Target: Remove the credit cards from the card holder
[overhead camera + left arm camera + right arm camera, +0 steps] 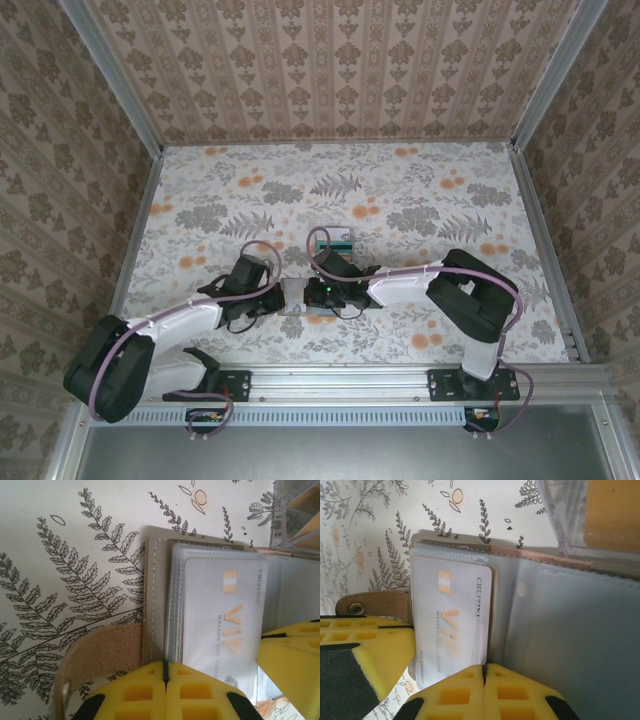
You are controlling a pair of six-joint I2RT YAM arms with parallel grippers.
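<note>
The card holder lies open and flat on the flower-patterned table, near the front edge and between the two wrists. Its taupe cover faces up with the clear pocket leaves spread to one side. The nearest pocket holds a white card with gold "VIP" lettering, tucked fully inside the sleeve. The wider pocket face beside it looks blue-grey, and what it holds is too hazy to make out. A tan strap with a metal snap runs off the cover's edge.

The left gripper has its yellow fingers pressed together, the tips at the holder's cover edge just beside the card pocket. The right gripper is likewise closed tight, with its tips at the fold next to the white card's corner. Whether either pinches a thin leaf or simply presses down on it cannot be told, since the fingers cover the contact.

Just past the holder stands a clear plastic box, cut off by the frame, with a gold-tan card inside. From above, a teal-green card shows just beyond the right wrist, partly hidden by cable
</note>
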